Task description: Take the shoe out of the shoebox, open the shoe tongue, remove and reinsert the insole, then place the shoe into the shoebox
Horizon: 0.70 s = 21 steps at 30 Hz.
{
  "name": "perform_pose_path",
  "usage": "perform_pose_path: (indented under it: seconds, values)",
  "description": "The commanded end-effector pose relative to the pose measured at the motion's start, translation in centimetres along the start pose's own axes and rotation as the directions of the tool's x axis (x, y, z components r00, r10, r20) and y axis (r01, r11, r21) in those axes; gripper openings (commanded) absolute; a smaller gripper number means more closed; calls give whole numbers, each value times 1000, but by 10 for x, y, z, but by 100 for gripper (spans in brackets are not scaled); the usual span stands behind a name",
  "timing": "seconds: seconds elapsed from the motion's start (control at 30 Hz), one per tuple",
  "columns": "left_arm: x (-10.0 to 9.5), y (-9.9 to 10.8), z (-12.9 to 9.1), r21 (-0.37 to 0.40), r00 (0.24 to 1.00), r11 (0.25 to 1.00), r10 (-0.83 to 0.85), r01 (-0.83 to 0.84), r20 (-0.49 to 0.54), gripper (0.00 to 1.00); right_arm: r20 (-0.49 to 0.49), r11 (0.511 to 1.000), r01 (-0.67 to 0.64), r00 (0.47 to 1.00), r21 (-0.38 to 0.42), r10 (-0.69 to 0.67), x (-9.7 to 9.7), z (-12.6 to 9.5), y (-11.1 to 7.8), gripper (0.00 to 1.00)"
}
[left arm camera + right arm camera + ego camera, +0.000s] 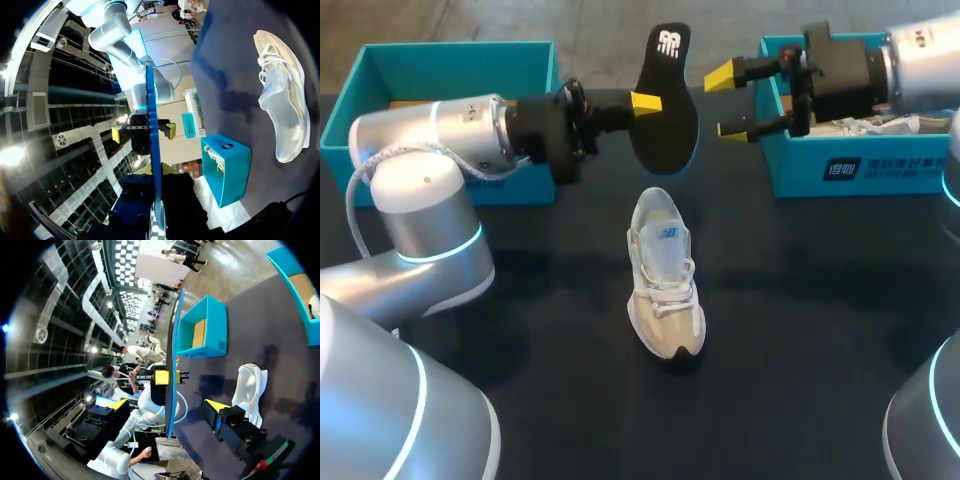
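A black insole [665, 100] hangs in the air over the back of the table, with my left gripper [642, 102] shut on its left edge. It shows edge-on as a thin blue line [152, 150] in the left wrist view, clamped in my left gripper [154, 200]. My right gripper [726, 101] stands open just right of the insole, apart from it. In the right wrist view the insole [173, 360] lies ahead, in line with the gap of my open right gripper [167, 405]. The beige shoe [664, 275] lies on the dark table, toe towards the front.
A teal shoebox [380, 60] stands at the back left behind my left arm. A second teal box [860, 165] with white contents stands at the back right under my right wrist. The shoe [282, 95] has bare dark table around it.
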<state>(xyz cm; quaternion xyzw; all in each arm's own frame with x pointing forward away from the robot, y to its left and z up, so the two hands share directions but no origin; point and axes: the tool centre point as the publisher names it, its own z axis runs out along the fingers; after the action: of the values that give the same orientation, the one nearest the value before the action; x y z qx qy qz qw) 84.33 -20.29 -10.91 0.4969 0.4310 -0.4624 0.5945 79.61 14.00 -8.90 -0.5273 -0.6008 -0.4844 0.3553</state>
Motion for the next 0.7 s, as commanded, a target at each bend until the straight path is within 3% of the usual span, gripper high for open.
perform_pose_path:
  seconds: [0.03,0.47,0.7]
  values:
    - [-1,0,8,1,1000,1000,-1,1,0,0,-2,1000,-7,1000,26,7,-2,12,7,79]
    - [-4,2,19,-19,1000,1000,-8,8,1,0,-13,998,-32,999,52,32,-3,25,0,65]
    - [-5,1,24,-22,1000,1000,-14,14,15,0,-17,998,-33,999,55,34,-1,31,-1,51]
